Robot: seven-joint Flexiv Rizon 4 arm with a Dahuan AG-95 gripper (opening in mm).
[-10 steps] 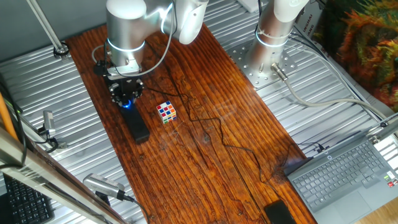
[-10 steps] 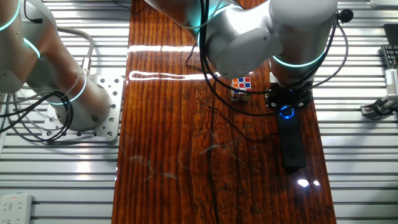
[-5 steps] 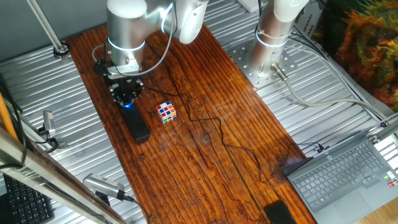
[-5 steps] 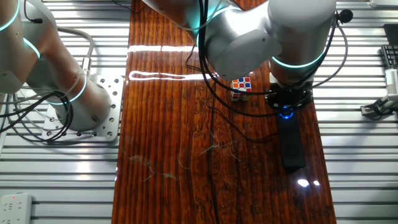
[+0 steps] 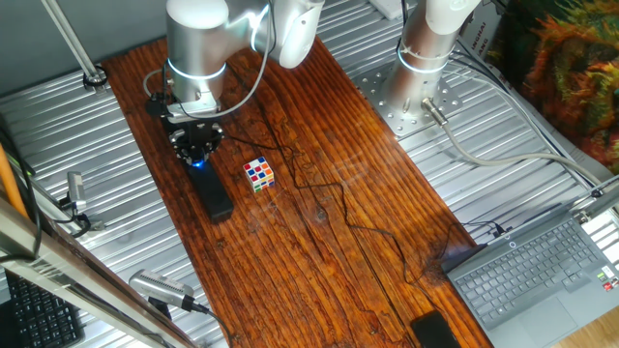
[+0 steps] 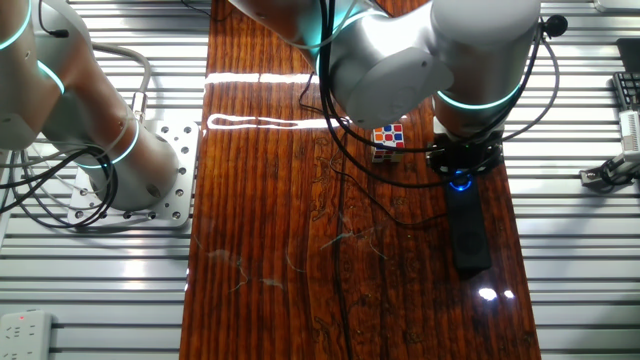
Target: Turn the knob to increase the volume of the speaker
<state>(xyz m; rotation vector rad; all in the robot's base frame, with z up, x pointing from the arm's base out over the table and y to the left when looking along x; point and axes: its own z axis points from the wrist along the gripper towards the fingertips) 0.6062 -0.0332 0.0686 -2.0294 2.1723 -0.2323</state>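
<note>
dark wooden surface (image 5: 319, 208), set on ribbed metal, carries the speaker and cube. we see the speaker (image 5: 208, 190) as a narrow black bar lying near the surface's long edge; in the other fixed view the speaker (image 6: 468, 232) runs from the arm toward 6 o'clock. the knob (image 5: 198, 160) sits at the bar's end nearest the arm, marked by a blue glow, and in the other fixed view the knob (image 6: 460, 180) shows as a blue ring at the bar's 12 o'clock end. the gripper (image 5: 196, 152) points straight down over this dial, its black body covering most of it; from the other side the gripper (image 6: 461, 170) hides the dial's top as well. we cannot tell whether the fingers are closed on the knob or merely around it, since the contact is hidden in both views. a multicoloured puzzle cube (image 5: 258, 174) stands just beside the speaker, at about 3 o'clock of the knob in one fixed view; the same cube (image 6: 388, 141) appears at about 10 o'clock of the knob in the other. a thin black cable (image 5: 334, 198) trails across the wood. a laptop (image 5: 537, 271) rests off the wood at 4 o'clock.
</note>
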